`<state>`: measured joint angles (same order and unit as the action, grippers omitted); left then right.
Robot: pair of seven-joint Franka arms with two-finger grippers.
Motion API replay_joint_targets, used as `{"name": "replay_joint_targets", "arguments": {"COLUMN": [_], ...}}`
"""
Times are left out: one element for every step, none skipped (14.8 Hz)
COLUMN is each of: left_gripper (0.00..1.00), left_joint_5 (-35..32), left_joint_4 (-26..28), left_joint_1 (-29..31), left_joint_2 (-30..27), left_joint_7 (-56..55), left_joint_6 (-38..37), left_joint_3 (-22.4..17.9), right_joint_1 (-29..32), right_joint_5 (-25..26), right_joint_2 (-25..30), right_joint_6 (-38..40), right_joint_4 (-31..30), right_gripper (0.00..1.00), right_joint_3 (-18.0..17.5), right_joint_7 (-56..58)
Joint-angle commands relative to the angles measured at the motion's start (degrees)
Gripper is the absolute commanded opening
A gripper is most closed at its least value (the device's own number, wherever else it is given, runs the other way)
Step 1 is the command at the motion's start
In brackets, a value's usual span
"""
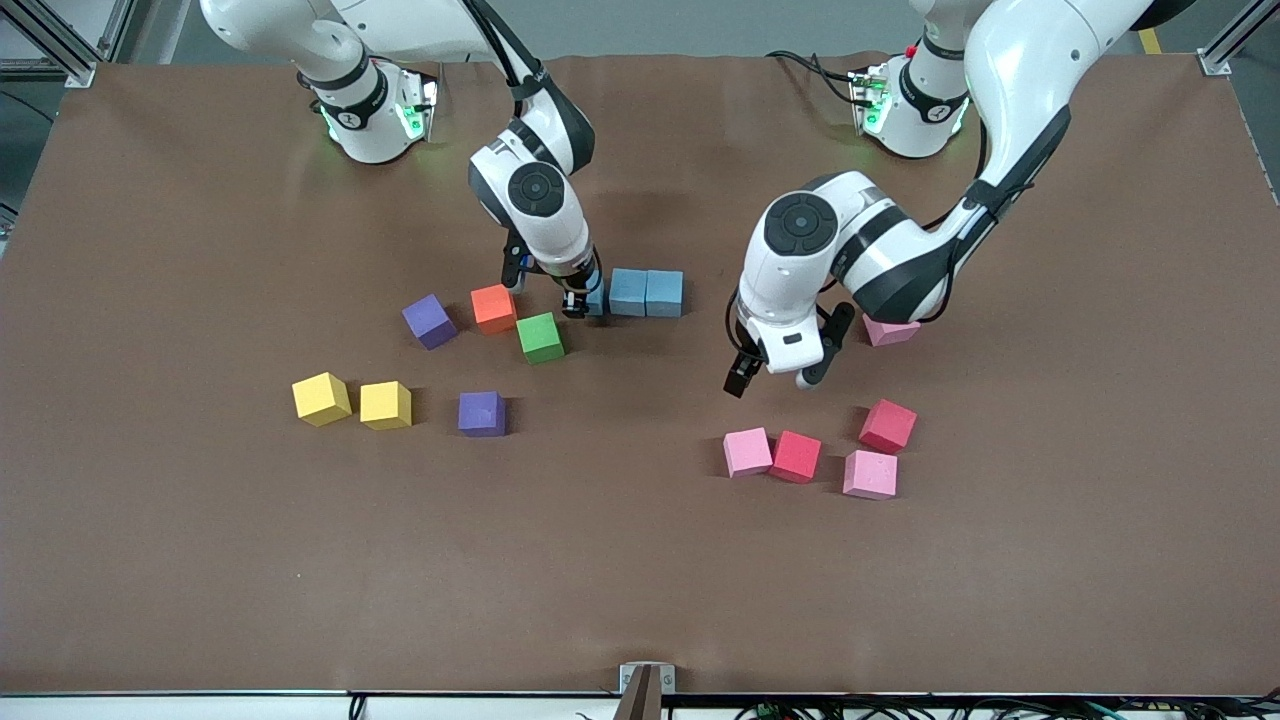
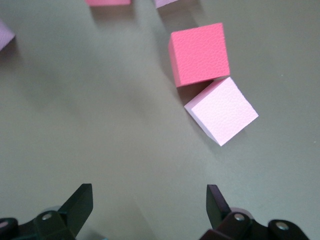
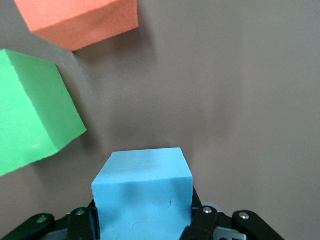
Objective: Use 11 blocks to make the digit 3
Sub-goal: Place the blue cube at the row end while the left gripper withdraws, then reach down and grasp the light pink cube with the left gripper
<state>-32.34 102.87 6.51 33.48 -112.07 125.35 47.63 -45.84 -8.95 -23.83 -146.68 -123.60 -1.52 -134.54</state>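
Note:
My right gripper (image 1: pixel 578 300) is shut on a light blue block (image 3: pixel 142 192), held low beside two light blue blocks (image 1: pixel 646 292) that sit touching in a row. The orange block (image 1: pixel 493 308), the green block (image 1: pixel 541 338) and a purple block (image 1: pixel 430 321) lie close by; the right wrist view shows the green block (image 3: pixel 35 120) and the orange block (image 3: pixel 82 20) too. Another purple block (image 1: pixel 482 413) lies nearer the camera. My left gripper (image 1: pixel 770 378) hangs open over bare table, above a touching pink block (image 2: pixel 221 110) and red block (image 2: pixel 200 54).
Two yellow cubes (image 1: pixel 352 401) sit toward the right arm's end of the table. A pink block (image 1: pixel 870 474) and a red block (image 1: pixel 887 425) lie loose near the pink-red pair. One more pink block (image 1: pixel 890 330) is partly hidden under the left arm.

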Motion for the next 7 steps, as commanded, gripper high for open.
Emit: {"name": "replay_joint_targets", "arguments": {"left_gripper": [1.00, 1.00, 1.00, 1.00, 1.00, 1.00, 1.00], "left_joint_5": [-1.32, -1.41, -1.41, -1.49, -1.50, -1.50, -1.50], "left_joint_4": [-2.50, -4.41, -5.30, -5.75, -6.80, -7.33, -8.12], "left_joint_1": [-1.50, -1.15, -1.41, -1.41, -1.41, -1.50, -1.85], "left_joint_2": [2.81, 4.82, 5.62, 5.89, 6.42, 6.68, 6.95], "left_joint_7": [4.73, 7.19, 8.87, 10.28, 12.55, 15.45, 18.35], "left_joint_6": [-1.34, -1.34, -1.34, -1.34, -1.34, -1.34, -1.34], "left_joint_3": [-2.36, -2.63, -2.72, -2.72, -2.98, -3.51, -3.86], "right_joint_1": [-1.53, -1.53, -1.62, -1.62, -1.62, -1.62, -1.62], "right_joint_5": [0.25, 0.25, 0.25, 0.25, 0.25, 0.34, 0.25], "right_joint_2": [1.42, 1.33, 1.33, 1.42, 1.42, 1.42, 1.42], "right_joint_6": [-0.37, -0.45, -0.45, -0.37, -0.45, -0.45, -0.45], "right_joint_4": [-1.29, -1.29, -1.29, -1.29, -1.29, -1.29, -1.29], "right_gripper": [0.00, 0.00, 0.00, 0.00, 0.00, 0.00, 0.00], "right_joint_3": [0.64, 0.64, 0.64, 0.64, 0.64, 0.72, 0.72], "right_joint_7": [-0.89, -0.89, -0.89, -0.98, -0.98, -0.98, -0.98]}}
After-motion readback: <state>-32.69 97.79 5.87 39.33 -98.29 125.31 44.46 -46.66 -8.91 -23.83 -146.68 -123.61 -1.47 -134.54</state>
